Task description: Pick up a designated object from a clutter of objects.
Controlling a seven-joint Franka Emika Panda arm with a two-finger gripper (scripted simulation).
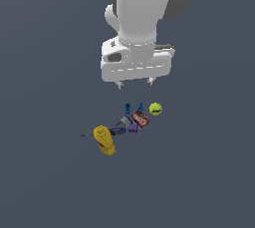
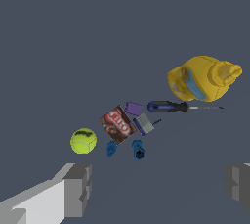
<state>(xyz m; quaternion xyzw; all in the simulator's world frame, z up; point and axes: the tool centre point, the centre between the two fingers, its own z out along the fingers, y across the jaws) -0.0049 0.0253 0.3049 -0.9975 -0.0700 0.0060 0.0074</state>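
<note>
Pincer spread wide, empty, above tiny blue cone beside ball

white lettering on the red-brown packet reads 'JELLO'.

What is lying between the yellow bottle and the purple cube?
A screwdriver with a dark handle lies between the yellow bottle and the purple cube; the wrist view shows it.

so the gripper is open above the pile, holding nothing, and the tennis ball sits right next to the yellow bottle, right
Not quite. The gripper is open above the pile and holds nothing, but the tennis ball is not next to the yellow bottle. They lie at opposite ends of the pile, with the red-brown packet and purple cube between them. The exterior view shows this.
</note>
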